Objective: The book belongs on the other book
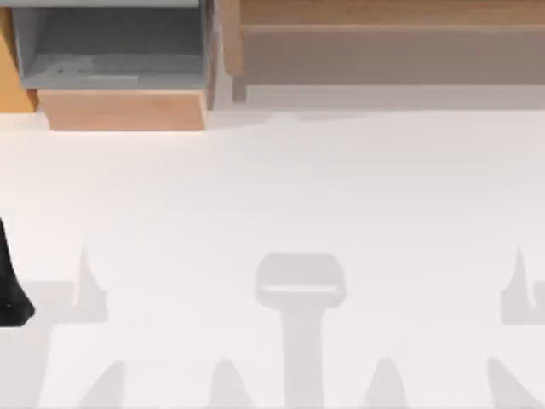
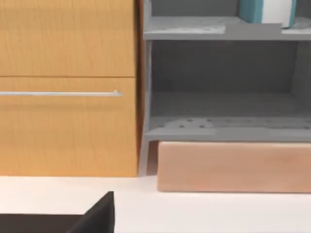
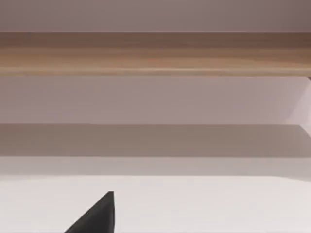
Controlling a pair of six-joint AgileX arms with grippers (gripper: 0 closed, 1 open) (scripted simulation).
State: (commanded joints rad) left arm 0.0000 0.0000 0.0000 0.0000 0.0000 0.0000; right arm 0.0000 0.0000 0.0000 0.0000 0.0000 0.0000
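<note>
A book (image 2: 267, 10) with a teal cover and white pages stands on the upper board of a grey shelf unit (image 2: 223, 126), at the back left of the table. The other book is out of view. A black part of my left gripper (image 2: 97, 217) sits low over the white table, some way in front of the shelf and the wooden cabinet (image 2: 68, 121). My left arm (image 1: 10, 294) is at the table's left edge. A black part of my right gripper (image 3: 99, 214) hangs over the table, facing a wooden ledge (image 3: 155, 53).
The grey shelf unit (image 1: 111, 51) rests on a light wooden base (image 1: 123, 109). A cabinet drawer carries a thin metal handle (image 2: 60, 93). A long wooden ledge (image 1: 392, 17) runs along the back right. Arm shadows lie on the white table (image 1: 281, 187).
</note>
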